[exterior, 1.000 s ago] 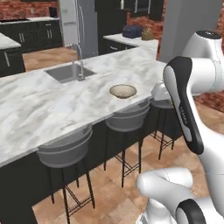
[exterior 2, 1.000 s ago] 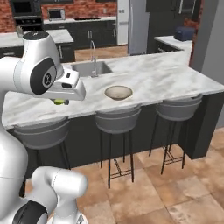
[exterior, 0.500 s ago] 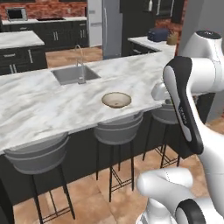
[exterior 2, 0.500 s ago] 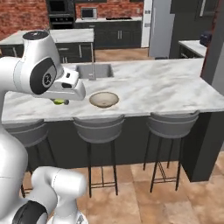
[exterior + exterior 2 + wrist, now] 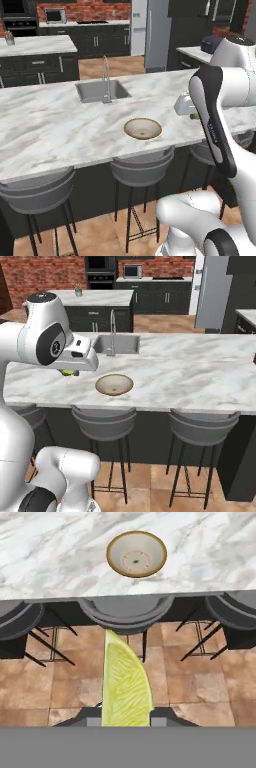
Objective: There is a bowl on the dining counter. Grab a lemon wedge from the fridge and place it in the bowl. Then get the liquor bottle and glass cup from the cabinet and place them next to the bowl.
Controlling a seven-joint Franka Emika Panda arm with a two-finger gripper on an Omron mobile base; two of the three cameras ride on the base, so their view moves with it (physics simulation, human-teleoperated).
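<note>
A tan bowl (image 5: 143, 128) (image 5: 114, 384) (image 5: 136, 554) sits near the front edge of the marble dining counter (image 5: 50, 130) (image 5: 200, 376). My gripper (image 5: 126, 714) (image 5: 69, 372) is shut on a yellow-green lemon wedge (image 5: 125, 682) (image 5: 68, 373). It hangs on the near side of the counter, over the stools and the tiled floor, short of the bowl. The steel fridge (image 5: 150, 30) (image 5: 212, 291) stands far behind the counter. The liquor bottle and glass cup are out of view.
A sink (image 5: 100, 91) (image 5: 117, 345) with a tall faucet (image 5: 105, 75) is set into the counter behind the bowl. Grey stools (image 5: 142, 170) (image 5: 103, 423) (image 5: 200, 428) line the counter's near side. A second marble island (image 5: 35, 45) lies further back.
The whole picture has shifted with the base: the counter is seen more square-on and closer. The gripper keeps its hold on the lemon wedge.
</note>
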